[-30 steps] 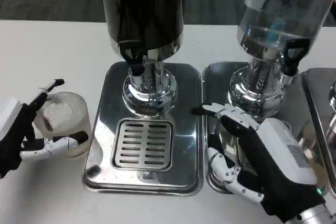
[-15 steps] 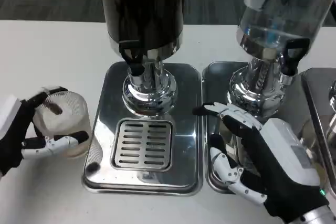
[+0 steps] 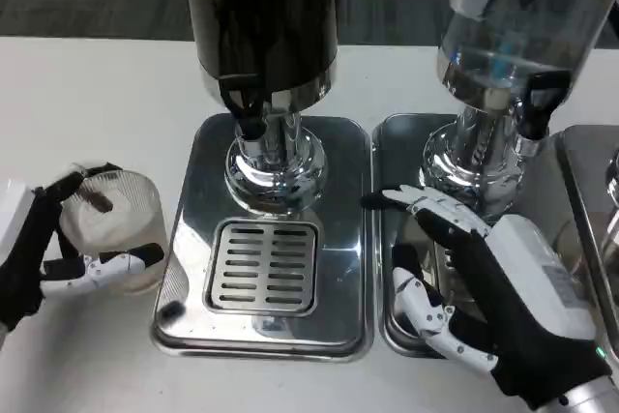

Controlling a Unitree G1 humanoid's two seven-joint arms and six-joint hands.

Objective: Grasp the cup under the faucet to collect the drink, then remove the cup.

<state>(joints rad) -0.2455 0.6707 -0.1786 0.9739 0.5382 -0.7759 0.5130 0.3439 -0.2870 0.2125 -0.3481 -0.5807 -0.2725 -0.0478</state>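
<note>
Left hand (image 3: pixel 44 258) apparently clasps the clear ribbed plastic cup (image 3: pixel 116 229) left of the dark dispenser's black faucet (image 3: pixel 247 108); misalignment risks spillage.

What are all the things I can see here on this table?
Cup: one, clear, on the table left of the trays, held by the left hand.
Dark drink dispenser: one, black tank on a chrome base, back centre.
Clear drink dispenser: one, see-through tank, back right.
Drip trays: two whole ones, silver; one with a slotted grate under the dark dispenser, one under the clear dispenser.
Table: one, white.
Left hand: around the cup.
Right hand: fingers spread over the right tray.
</note>
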